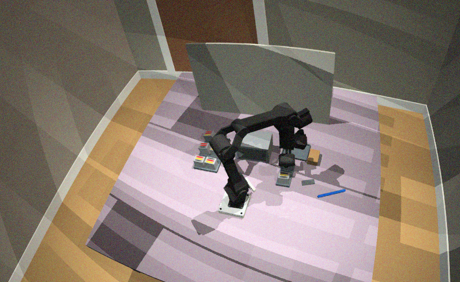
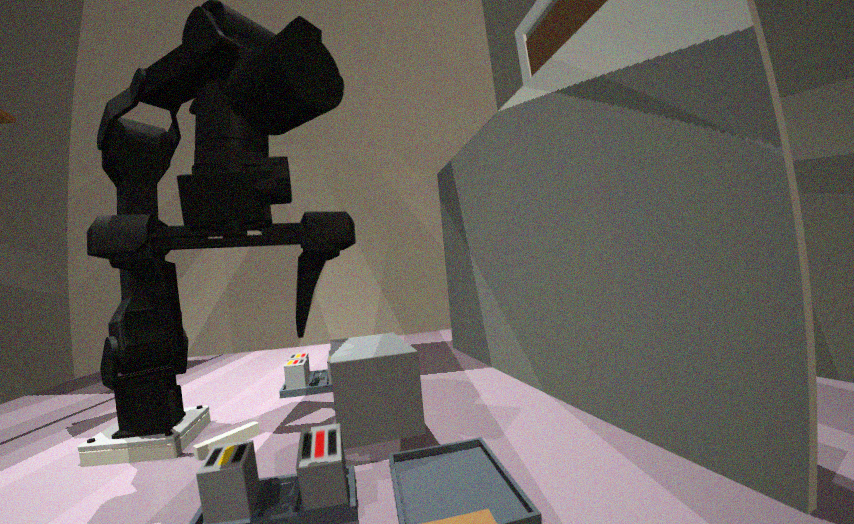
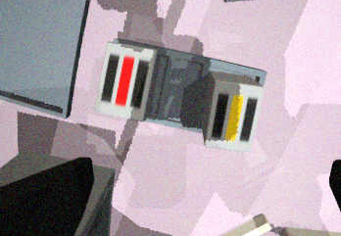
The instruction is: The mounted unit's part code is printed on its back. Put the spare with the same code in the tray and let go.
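Rack [image 3: 178, 90] holding two spares beside tray [image 3: 39, 35]; mounted unit [image 2: 375, 387] behind; gripper [image 3: 195, 211] above rack.

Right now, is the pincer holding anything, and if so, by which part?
Nothing is held. The pincer is wide open, hovering above the two spares, the red-striped spare and the yellow-striped spare, touching neither.

Matte black blocky arm [image 2: 157, 273], tapered dark jaws, white screwed base plate [image 2: 150, 442]

Two upright spares [image 3: 126, 79] beside grey tray [image 3: 40, 35]
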